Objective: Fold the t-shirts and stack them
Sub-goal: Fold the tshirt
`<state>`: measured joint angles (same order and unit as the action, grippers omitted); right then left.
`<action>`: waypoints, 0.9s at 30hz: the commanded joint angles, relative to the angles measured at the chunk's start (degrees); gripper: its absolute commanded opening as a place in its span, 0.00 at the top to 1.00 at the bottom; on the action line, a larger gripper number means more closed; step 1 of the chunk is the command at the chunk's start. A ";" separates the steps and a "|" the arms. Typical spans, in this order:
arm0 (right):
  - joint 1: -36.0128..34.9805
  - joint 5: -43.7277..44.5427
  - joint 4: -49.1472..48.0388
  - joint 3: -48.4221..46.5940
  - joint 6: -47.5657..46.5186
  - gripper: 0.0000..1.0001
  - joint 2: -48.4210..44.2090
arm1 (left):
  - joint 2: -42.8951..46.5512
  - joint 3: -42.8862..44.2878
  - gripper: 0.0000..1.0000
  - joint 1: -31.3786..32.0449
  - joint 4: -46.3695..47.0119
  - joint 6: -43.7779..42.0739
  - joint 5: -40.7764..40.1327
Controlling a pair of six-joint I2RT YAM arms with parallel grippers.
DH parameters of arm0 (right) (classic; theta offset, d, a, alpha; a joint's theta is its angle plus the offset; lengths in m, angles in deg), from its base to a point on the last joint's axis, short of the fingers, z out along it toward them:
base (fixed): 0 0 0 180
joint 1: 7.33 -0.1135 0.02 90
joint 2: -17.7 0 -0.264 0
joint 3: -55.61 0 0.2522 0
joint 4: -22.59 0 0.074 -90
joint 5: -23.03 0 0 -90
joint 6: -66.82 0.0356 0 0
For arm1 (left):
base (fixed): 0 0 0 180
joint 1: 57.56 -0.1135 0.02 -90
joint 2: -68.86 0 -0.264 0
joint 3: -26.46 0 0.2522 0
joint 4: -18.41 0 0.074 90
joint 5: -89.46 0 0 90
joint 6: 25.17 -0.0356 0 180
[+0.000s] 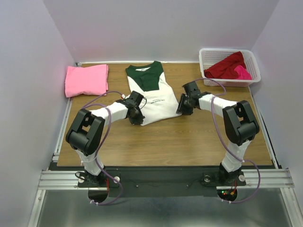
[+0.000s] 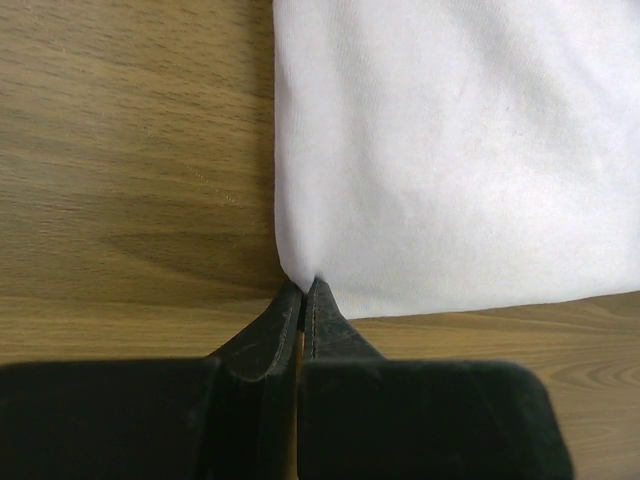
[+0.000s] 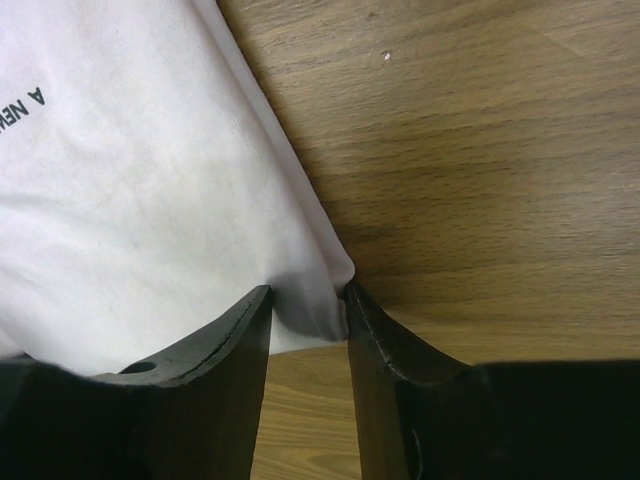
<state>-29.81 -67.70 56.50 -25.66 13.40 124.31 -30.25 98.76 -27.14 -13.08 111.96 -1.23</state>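
Note:
The white t-shirt (image 1: 154, 97) with dark green collar and sleeves lies partly folded on the table's middle, neck at the far side. My left gripper (image 1: 137, 118) is shut on its near left corner, seen in the left wrist view (image 2: 306, 285) pinching the white cloth (image 2: 450, 150). My right gripper (image 1: 181, 109) is at the near right corner. In the right wrist view (image 3: 308, 295) its jaws stand apart with the bunched hem of the shirt (image 3: 130, 200) between them. A folded pink t-shirt (image 1: 86, 79) lies at the far left. Dark red (image 1: 226, 66) and magenta (image 1: 243, 72) shirts lie in the basket.
A white lattice basket (image 1: 227, 50) stands at the far right corner. White walls enclose the table on three sides. Bare wood tabletop (image 1: 180, 142) runs along the near side in front of the shirt.

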 commanded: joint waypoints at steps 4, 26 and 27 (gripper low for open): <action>-0.55 3.90 2.09 3.96 -0.28 0.80 2.82 | -2.58 -2.12 1.00 0.52 -3.44 -2.13 -0.63; -12.75 -4.19 26.42 23.03 6.21 0.99 -33.01 | 31.13 -22.14 1.00 19.42 -23.39 3.22 14.30; -13.03 -4.19 27.22 23.03 6.75 0.99 -34.61 | 33.08 -22.59 1.00 19.68 -23.92 4.36 14.75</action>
<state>-41.67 -72.71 76.78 -2.86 15.89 96.66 -5.60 79.31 -9.00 -28.38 110.67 11.03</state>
